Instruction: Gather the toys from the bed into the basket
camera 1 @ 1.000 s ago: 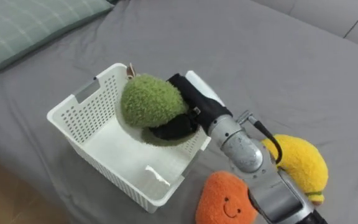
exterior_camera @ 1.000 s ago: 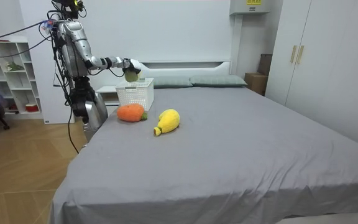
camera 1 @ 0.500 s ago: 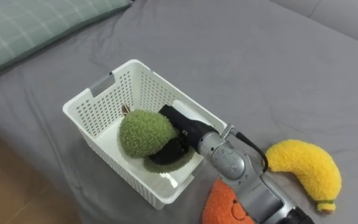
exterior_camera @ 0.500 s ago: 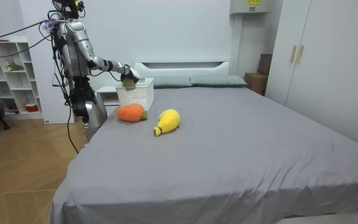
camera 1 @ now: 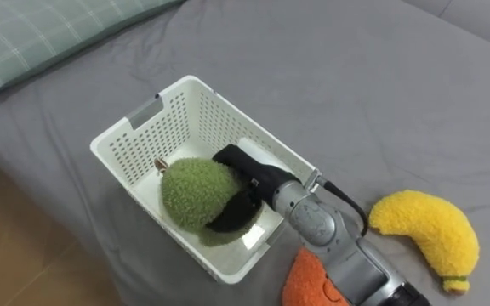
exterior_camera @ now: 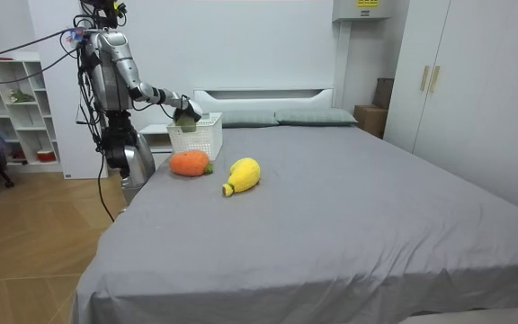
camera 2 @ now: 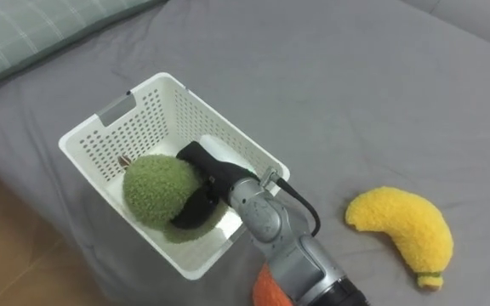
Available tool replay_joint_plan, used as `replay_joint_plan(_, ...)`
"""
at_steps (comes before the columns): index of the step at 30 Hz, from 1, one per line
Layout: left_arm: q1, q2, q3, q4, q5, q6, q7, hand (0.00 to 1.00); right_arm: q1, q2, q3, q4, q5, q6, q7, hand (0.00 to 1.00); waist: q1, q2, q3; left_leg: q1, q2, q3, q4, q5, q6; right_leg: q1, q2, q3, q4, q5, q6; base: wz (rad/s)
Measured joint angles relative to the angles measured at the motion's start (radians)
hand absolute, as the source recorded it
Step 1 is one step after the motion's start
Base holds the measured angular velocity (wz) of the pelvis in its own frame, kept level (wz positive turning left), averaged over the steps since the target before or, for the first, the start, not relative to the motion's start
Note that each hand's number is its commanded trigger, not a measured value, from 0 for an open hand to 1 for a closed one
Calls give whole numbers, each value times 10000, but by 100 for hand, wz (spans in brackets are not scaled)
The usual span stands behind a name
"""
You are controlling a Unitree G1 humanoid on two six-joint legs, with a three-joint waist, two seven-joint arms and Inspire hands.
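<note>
Left eye view: right hand (camera 1: 249,174), fingers curled round green plush toy (camera 1: 192,194), inside white perforated basket (camera 1: 143,144) on grey bed (camera 1: 356,102). Yellow banana plush (camera 1: 424,234) lies at the basket's 3 o'clock, orange plush (camera 1: 309,285) at 5 o'clock.

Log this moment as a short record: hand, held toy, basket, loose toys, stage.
hand in use: right hand, fingers curled round the green plush toy
held toy's place: down inside the white basket
basket's place: on the grey bed
loose toys: orange plush toy and yellow plush toy, both lying on the bed outside the basket
stage: one toy in the basket but not yet released, two not yet collected
</note>
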Motion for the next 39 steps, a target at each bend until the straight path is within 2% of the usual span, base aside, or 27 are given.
replay_joint_plan(6, 6, 2, -3, -3, 3, 53, 0, 0, -1, 4, -5, 0, -44, 88, -73, 0, -13, 48, 32, -8, -11, -52, 11, -3, -2, 61, 1, -3, 7, 0, 0, 1)
replay_joint_plan(16, 63, 4, -1, -183, 14, 76, -39, 0, 0, 18, -5, -3, -63, 89, 50, 0, -39, 97, 21, -15, -27, -134, 31, 0, -6, 98, 5, -79, 9, 2, 3, 2)
replay_joint_plan(21, 54, -28, 3, -210, -3, 76, -223, 0, 0, 9, -33, -95, -17, 85, 21, 0, -243, 144, 0, -16, -49, -199, 27, 6, -8, 112, 0, -73, 15, 4, 6, 3)
replay_joint_plan(34, 87, -14, 127, -153, 7, 68, -218, 0, 3, -82, -717, -1484, 864, 47, -318, 0, -393, 210, -3, 170, -23, -98, 2, 15, 3, 214, -35, -56, 15, 5, 8, -1)
replay_joint_plan(39, 154, -11, 262, -183, 16, 45, -224, 0, 23, -51, -1015, -2179, 1803, -136, -837, 0, -575, 262, -32, 247, -1, 20, -7, 20, 10, 266, -51, -3, 16, 9, 15, -3)
